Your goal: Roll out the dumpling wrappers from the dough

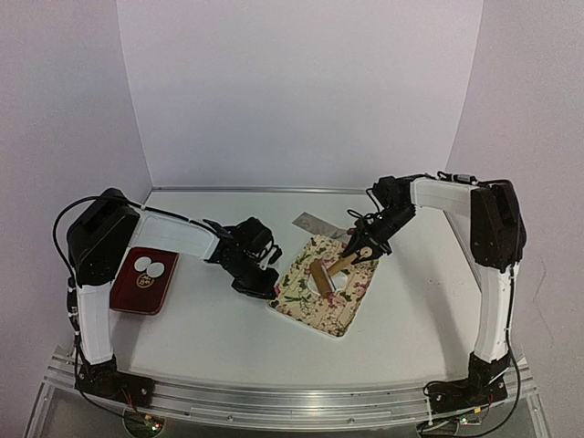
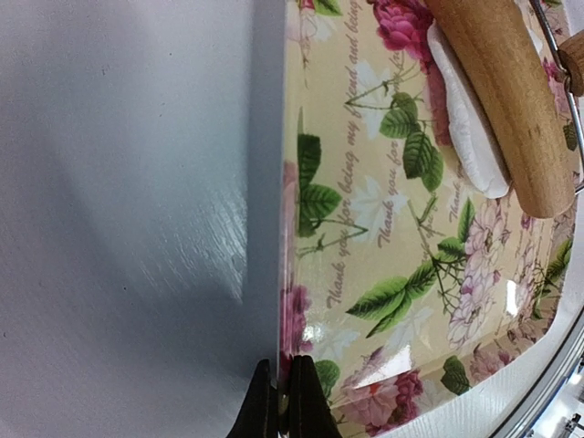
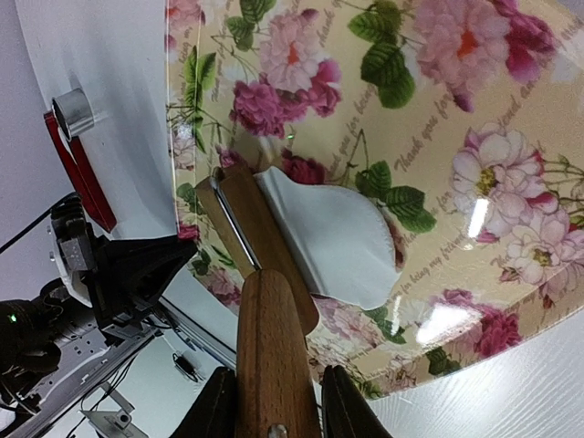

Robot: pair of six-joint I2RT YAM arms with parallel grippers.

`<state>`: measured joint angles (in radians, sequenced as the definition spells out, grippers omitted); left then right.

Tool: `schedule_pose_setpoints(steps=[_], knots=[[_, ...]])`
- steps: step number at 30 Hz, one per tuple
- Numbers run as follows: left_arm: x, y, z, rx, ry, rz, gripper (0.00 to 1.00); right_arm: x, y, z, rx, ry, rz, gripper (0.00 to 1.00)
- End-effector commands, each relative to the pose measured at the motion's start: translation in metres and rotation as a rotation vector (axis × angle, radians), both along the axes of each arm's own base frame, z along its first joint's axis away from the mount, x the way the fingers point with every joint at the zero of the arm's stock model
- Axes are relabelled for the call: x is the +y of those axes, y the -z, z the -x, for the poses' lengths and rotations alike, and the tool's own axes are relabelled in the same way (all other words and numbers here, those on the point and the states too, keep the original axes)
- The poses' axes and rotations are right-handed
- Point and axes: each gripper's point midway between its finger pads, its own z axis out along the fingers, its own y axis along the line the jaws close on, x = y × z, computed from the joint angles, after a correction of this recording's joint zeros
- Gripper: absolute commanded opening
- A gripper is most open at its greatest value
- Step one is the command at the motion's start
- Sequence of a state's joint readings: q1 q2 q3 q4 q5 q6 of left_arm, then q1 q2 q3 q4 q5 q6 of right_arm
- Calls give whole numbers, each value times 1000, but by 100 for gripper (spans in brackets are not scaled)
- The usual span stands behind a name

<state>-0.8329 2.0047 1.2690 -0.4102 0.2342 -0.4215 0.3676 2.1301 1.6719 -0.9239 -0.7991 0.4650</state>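
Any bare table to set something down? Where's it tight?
Free: table in front, between floral tray and near edge; also right of the tray. Tight: left pincer clamps the tray's edge, right pincer holds rolling pin over it.

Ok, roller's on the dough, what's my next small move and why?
Probably push the wooden roller across the dough with the right gripper. The roller rests on only one edge of the dough, the rest lies uncovered beyond it, and the left gripper has its jaws shut on the rim of the floral tray, so the tray should stay put.
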Motion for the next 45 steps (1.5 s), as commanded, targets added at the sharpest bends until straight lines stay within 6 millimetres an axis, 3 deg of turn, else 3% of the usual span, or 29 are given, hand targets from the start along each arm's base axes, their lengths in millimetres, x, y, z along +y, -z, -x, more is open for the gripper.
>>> schedule_pose_setpoints(steps=[1,10,15,22,35,40,45], knots=[[59,46,17,94,-71,-222,0,-73,45,13,40,54,312,0],[65,48,12,100,-91,-233,0,-113,58,23,49,54,376,0],[61,47,10,100,-86,-223,0,-115,64,27,49,39,374,0],[47,43,6,84,-46,-196,0,-97,66,22,41,60,295,0],[32,46,9,91,-33,-178,0,-50,79,35,35,16,301,0],[48,52,12,107,-73,-215,0,-65,80,34,28,50,372,0],[69,53,15,111,-111,-245,0,-99,71,33,35,116,391,0]])
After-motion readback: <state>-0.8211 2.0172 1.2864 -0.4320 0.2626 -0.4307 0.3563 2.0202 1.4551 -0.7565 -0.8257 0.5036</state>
